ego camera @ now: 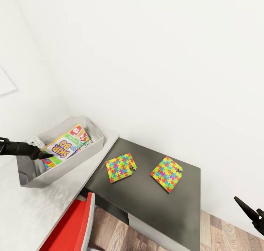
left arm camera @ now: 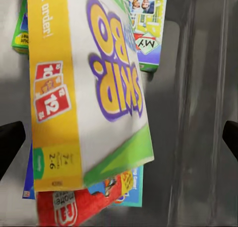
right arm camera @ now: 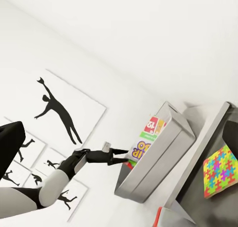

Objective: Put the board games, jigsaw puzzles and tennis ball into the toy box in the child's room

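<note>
The light grey toy box [ego camera: 68, 166] stands on the table's light grey top [ego camera: 25, 210]. Inside it a SKIP-BO board game [ego camera: 64, 145] lies tilted on top of other board games [left arm camera: 148, 33]. My left gripper [ego camera: 41, 154] hangs open just above the SKIP-BO box [left arm camera: 99, 88], its fingers [left arm camera: 10, 145] wide apart. Two jigsaw puzzles [ego camera: 121, 167] [ego camera: 167, 173] lie flat on the dark grey top [ego camera: 154, 210]. My right gripper [ego camera: 251, 209] is open and empty, off the table's right end. The tennis ball is out of view.
A red chair [ego camera: 73, 225] is tucked under the table's front edge below the toy box. White walls close in behind and left of the table. Wood floor [ego camera: 223, 232] lies to the right. Framed silhouette pictures [right arm camera: 64, 113] hang on the left wall.
</note>
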Controlling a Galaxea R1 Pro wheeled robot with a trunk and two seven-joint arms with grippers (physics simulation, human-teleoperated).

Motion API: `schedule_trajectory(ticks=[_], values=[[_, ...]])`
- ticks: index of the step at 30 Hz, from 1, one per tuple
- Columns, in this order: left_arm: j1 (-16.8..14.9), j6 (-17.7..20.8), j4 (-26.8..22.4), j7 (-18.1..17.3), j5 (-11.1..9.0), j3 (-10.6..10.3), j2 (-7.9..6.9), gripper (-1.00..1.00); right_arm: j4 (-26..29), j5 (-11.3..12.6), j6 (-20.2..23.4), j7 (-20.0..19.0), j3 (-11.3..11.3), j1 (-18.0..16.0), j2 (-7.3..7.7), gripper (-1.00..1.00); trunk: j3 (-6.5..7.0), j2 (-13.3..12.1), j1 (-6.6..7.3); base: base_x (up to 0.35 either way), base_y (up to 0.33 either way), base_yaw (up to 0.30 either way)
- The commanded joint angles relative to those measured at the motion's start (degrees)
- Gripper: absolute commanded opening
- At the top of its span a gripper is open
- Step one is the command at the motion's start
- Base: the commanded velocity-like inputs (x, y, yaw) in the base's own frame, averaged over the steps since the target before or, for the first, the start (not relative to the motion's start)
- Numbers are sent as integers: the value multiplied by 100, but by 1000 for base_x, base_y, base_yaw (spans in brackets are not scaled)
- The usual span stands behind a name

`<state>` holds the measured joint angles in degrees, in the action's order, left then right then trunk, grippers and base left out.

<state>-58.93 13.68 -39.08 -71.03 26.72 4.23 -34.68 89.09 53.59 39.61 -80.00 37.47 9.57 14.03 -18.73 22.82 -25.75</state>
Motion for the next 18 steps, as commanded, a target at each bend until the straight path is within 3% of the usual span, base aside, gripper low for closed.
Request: schedule_trajectory(ticks=[1,11,18], values=[[-7,62,-12,-40,34,30,-21,100,3,29,55,2,-2,1,6,100,-9,10,-4,0,0,0],[-172,81,-21,-44,-12,52,-279,100,3,29,55,2,7,1,11,100,-9,10,-4,0,0,0],[-204,104,-36,-126,-39,52,-335,100,3,29,55,2,30,1,8,100,-9,10,-4,0,0,0]])
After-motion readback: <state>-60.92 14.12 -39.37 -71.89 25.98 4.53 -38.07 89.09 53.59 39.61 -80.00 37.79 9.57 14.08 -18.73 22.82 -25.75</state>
